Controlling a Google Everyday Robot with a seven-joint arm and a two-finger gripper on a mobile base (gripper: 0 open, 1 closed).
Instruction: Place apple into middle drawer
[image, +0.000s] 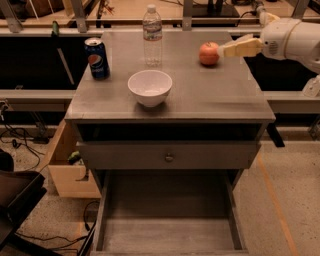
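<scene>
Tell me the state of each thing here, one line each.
apple: on the cabinet top, not lifted
claw: in the air, higher than the apple
middle drawer: pulled open, floor bare
white bowl: upright, empty
soda can: upright
water bottle: upright, capped
</scene>
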